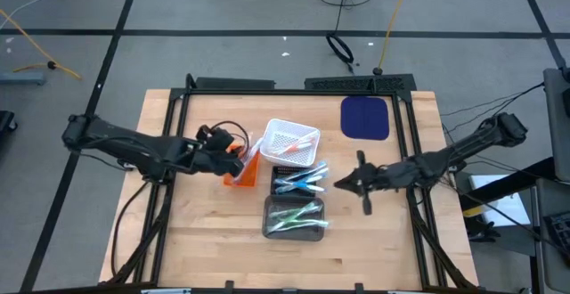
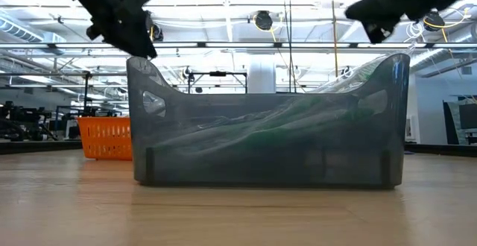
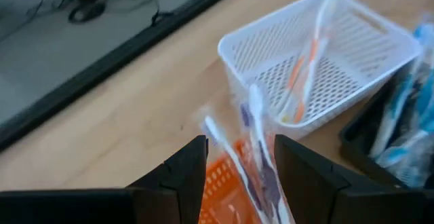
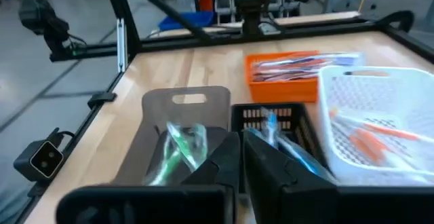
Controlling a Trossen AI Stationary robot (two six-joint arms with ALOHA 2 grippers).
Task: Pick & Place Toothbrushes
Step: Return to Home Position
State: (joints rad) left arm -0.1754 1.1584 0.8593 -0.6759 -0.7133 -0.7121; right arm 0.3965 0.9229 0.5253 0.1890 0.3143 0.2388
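Observation:
My left gripper (image 1: 230, 154) (image 3: 239, 157) hovers open over the orange basket (image 1: 242, 175). Clear-wrapped purple toothbrushes (image 3: 260, 149) lie in that basket, slanting up over its rim, and show between the fingers without touching them. Orange toothbrushes (image 1: 294, 145) lie in the white basket (image 1: 278, 129). Blue ones (image 1: 301, 180) fill the black tray (image 4: 252, 117). Green ones (image 1: 296, 216) lie in the grey tray (image 2: 268, 138). My right gripper (image 1: 339, 184) (image 4: 241, 157) is shut and holds nothing, just right of the black tray.
A dark blue pad (image 1: 365, 117) lies at the far right of the table. Bare wood stretches along the near edge and the left side. A black frame (image 1: 294, 85) borders the table.

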